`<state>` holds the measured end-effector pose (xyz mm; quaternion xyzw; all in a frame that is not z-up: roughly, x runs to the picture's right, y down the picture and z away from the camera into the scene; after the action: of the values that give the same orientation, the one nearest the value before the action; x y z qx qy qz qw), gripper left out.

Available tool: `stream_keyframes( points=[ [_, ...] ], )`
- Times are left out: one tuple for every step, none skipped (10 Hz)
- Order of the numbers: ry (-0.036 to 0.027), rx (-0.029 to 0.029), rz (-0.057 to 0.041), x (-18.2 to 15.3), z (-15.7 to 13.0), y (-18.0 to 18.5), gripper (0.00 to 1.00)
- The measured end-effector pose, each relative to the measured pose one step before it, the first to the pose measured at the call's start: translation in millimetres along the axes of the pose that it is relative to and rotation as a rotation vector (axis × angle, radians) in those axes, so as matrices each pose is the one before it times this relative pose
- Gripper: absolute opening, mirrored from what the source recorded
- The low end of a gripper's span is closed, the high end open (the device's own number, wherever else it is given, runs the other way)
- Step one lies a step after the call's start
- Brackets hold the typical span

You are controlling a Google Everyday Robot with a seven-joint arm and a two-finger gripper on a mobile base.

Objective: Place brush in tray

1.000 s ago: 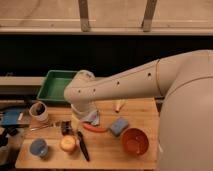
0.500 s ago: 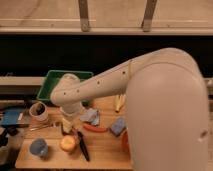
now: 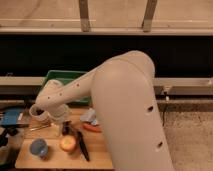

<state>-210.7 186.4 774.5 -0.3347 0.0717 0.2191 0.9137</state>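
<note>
– Black and thin, the brush [image 3: 83, 147] lay flat on the wooden table [image 3: 54, 160], close to the front edge. It was not in the tray.
– Where was the tray?
– The green tray [image 3: 62, 76] sat at the back of the table, well apart from the brush. The big white arm [image 3: 125, 110] hid part of it.
– And the gripper?
– The gripper [image 3: 65, 129] hung low over the table, just beside the far end of the brush. I could not tell if it was open or closed, but it did not have hold of anything.
– What else lay near?
– A round orange-yellow thing [image 3: 68, 144] sat just left of the brush. A blue cup [image 3: 39, 148] stood further left. A red-orange long thing [image 3: 92, 128] lay to the right of the brush, with a blue-grey cloth [image 3: 89, 116] behind it. A white cup [image 3: 38, 113] stood at the left, by the arm, and a thin metal thing [image 3: 40, 128] lay in front of it.
</note>
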Motion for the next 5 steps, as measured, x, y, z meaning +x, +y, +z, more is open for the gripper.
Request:
stream_keyframes(
  points=[
    [0.01692, -0.00580, 0.00213, 1.74, 9.93, -1.45, 0.80],
    [0.01608, -0.00529, 0.00207, 0.82, 9.05, 0.49, 0.80],
    [0.02345, 0.00014, 0.00396, 0.04, 8.84, 1.82, 0.80],
    [0.01778, 0.00063, 0.00972, 1.49, 5.89, 0.10, 0.80],
    [0.01653, 0.00145, 0.01464, 2.38, 6.31, -2.23, 0.80]
  ],
)
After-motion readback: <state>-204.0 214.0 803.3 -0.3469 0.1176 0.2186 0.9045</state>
